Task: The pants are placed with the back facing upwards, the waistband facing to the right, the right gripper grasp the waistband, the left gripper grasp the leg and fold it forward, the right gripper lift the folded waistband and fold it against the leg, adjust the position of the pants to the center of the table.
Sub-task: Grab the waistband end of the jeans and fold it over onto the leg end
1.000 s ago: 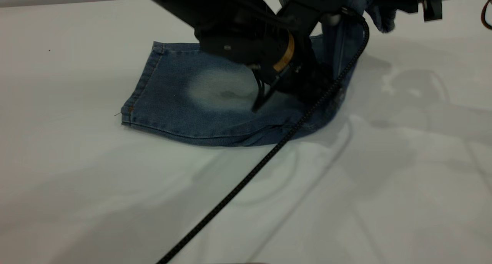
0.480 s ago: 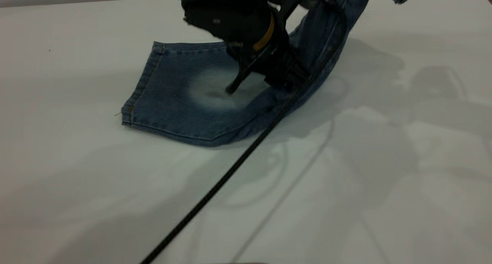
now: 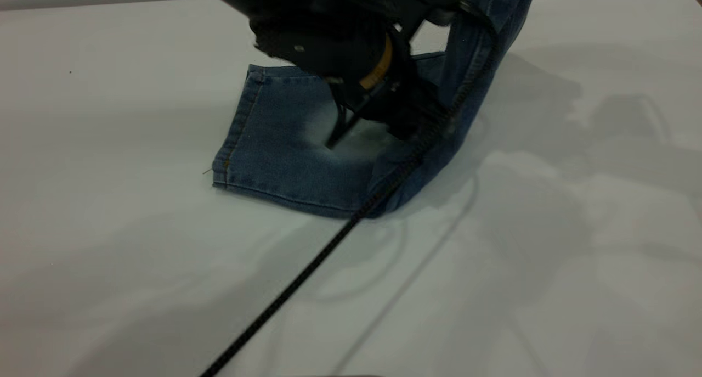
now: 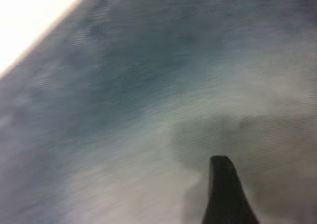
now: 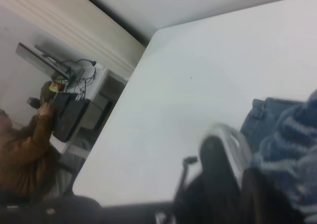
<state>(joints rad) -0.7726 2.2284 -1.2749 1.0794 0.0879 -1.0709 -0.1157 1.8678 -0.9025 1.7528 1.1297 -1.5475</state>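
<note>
The pants point(image 3: 279, 146) are faded blue denim. Their leg half lies flat on the white table point(image 3: 109, 229), hem to the left. The other half rises steeply point(image 3: 471, 53) and leaves the exterior view at the top right. My left gripper point(image 3: 368, 140), black with a yellow-orange ring, is open low over the pale patch. One of its fingers point(image 4: 225, 194) points down at the denim point(image 4: 124, 85). In the right wrist view my right gripper point(image 5: 237, 184) is shut on the ruffled waistband point(image 5: 292, 144), held up in the air. It is out of the exterior view.
A black braided cable point(image 3: 307, 273) runs from the left arm across the pants' near fold to the table's front edge. Beyond the table's far corner a person in a brown sleeve point(image 5: 25, 144) sits by equipment.
The flat leg and its hem have slid to the right across the table. The raised half now stands steeper. The left gripper has stayed low over the pale patch.
</note>
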